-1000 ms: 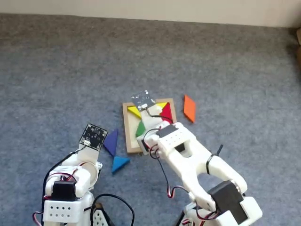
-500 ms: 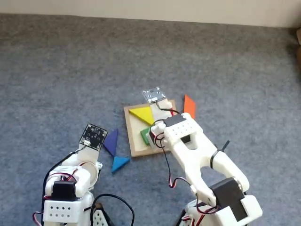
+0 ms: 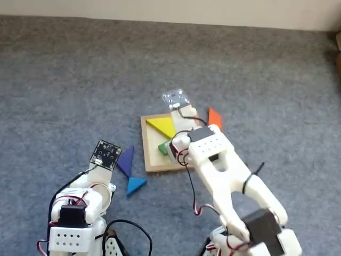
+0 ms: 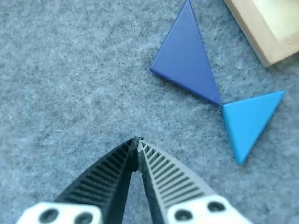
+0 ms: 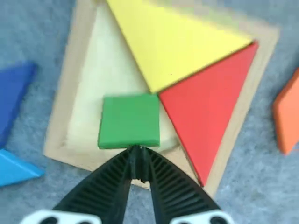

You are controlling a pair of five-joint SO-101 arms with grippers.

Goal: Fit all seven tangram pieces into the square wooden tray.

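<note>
1. Tray (image 3: 144,145): lies flat on the grey carpet (image 3: 80,80).
2. Inside the tray, 3 pieces:
   - The yellow triangle (image 5: 173,46) fills the tray's far part.
   - The red triangle (image 5: 205,116) lies along the tray's right rim, with 1 edge flush against the yellow.
   - The green square (image 5: 130,121) sits toward the tray's near rim. Its corner meets the point where yellow and red join. Bare tray floor shows to its left.
3. Outside the tray, 3 pieces:
   - The orange piece (image 3: 214,117) lies just beside the tray's far right corner.
   - The dark blue triangle (image 4: 187,60) lies just off the tray's left rim.
   - The light blue triangle (image 4: 247,121) lies near the tray's near left corner. Its tip meets the dark blue triangle's tip.
4. Right gripper (image 5: 138,163): fingers are pressed together and grip nothing. The tip is over the tray's near rim, at the green square's near edge. Contact with the square cannot be confirmed.
5. Left gripper (image 4: 138,144): fingers are closed and empty, over the carpet to the left of the tray, near the dark blue triangle but apart from it.
</note>
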